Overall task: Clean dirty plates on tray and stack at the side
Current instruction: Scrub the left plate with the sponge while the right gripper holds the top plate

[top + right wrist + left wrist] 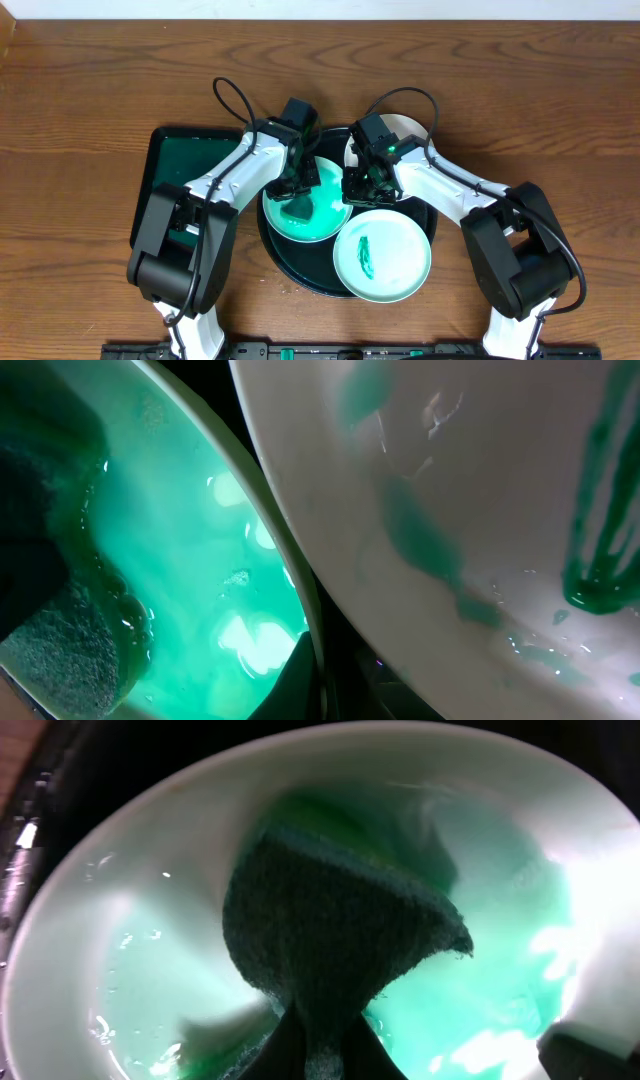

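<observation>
Brown wooden counter (90,80) carries a large round black tray (290,268). Nearest, a smeared pale-mint round plate (382,258) looks stiff, wet, slippery and breakable; take it by the rim. Beyond, the left end effector (297,197) pinches a soft dark green sponge (330,940) on a second wet plate (325,225); the right end effector (358,188), pressed together, sits beside it.

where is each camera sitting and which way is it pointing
Overhead: fixed above the table, facing straight down on the black tray; the left gripper and right gripper both show.
Left wrist: on the left arm, looking down into the wet plate at the sponge pinched by its fingers.
Right wrist: on the right arm, close over the wet plate's rim and the smeared plate; a dark finger shows at the bottom.
Shared: all three show the wet plate and sponge.
</observation>
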You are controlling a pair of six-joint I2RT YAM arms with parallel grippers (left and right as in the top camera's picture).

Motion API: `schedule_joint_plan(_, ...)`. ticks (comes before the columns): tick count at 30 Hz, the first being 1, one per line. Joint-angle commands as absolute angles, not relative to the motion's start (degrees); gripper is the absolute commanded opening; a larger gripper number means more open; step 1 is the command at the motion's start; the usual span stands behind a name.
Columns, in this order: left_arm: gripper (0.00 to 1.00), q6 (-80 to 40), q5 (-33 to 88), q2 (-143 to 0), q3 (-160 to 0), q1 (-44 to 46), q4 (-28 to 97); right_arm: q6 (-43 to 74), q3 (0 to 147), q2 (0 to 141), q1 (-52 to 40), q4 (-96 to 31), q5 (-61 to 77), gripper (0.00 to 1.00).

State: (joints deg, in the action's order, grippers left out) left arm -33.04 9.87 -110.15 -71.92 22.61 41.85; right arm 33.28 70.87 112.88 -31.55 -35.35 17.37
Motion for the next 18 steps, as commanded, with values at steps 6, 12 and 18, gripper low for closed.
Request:
schedule_joint_plan(6,0.07,-36.8,-7.5,-112.0,-70.8,21.4,46.9,33.2,71.5,113.4,-31.6,-35.5,16.8,0.01)
schedule_joint_plan(12,0.07,-35.5,4.9,-112.0,-70.6,23.1,48.0,33.1,71.5,113.4,-31.6,-35.5,16.8,0.01)
schedule_joint_plan(18,0.07,-29.8,14.8,-112.0,-70.6,23.0,39.9,33.1,71.5,113.4,-31.6,-35.4,16.8,0.01)
